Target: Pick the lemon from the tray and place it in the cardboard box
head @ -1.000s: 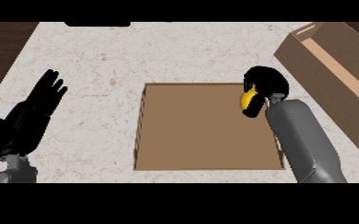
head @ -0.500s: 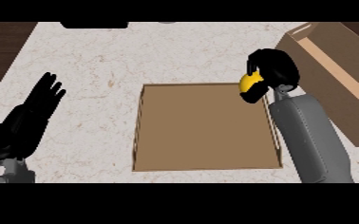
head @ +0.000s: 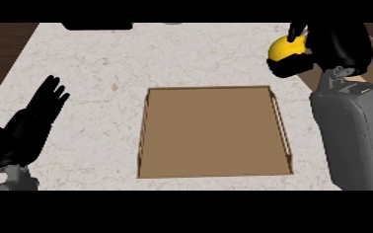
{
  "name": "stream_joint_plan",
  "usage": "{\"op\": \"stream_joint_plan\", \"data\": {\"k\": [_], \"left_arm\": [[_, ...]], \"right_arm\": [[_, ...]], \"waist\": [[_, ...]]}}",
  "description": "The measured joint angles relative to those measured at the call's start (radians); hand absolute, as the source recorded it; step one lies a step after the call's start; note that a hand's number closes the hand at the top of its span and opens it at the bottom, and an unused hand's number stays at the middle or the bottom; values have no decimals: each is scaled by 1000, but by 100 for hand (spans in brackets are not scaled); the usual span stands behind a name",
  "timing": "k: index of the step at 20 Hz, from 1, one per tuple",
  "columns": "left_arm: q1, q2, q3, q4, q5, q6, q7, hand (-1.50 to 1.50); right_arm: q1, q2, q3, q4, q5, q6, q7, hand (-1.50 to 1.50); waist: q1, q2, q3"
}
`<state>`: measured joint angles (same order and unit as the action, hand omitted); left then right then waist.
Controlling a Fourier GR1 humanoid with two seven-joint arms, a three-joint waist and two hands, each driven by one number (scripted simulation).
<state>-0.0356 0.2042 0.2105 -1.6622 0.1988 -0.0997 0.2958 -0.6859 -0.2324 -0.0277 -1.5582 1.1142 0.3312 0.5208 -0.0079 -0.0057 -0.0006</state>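
You've got right hand (head: pixel 336 42) at far right, beyond tray's far-right corner, fingers curled round lemon (head: pixel 282 49). Lemon off tray, in that hand, over counter (head: pixel 109 69); you see only its yellow left side, rest hidden by fingers. Brown tray (head: pixel 211 128) mid-counter, near and left of lemon. Left hand (head: pixel 35 123) resting at near-left edge, fingers straight, pointing far, apart from tray. Dark object (head: pixel 96 25) at far edge, cut off, can't tell what
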Motion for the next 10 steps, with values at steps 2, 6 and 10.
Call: {"op": "stream_joint_plan", "data": {"k": [2,6,10], "left_arm": [[-11,23,22,-1,23,-15,17,0],[-3,7,10,-4,12,-12,7,0],[-29,14,19,27,11,-17,1,0]], "right_arm": [[-18,-20,-33,-32,0,11,29,150],[-20,-63,-91,-49,9,-4,52,150],[-44,-122,-149,4,-1,-13,35,150]], "waist": [[2,1,0],[6,3,0],[9,5,0]]}}
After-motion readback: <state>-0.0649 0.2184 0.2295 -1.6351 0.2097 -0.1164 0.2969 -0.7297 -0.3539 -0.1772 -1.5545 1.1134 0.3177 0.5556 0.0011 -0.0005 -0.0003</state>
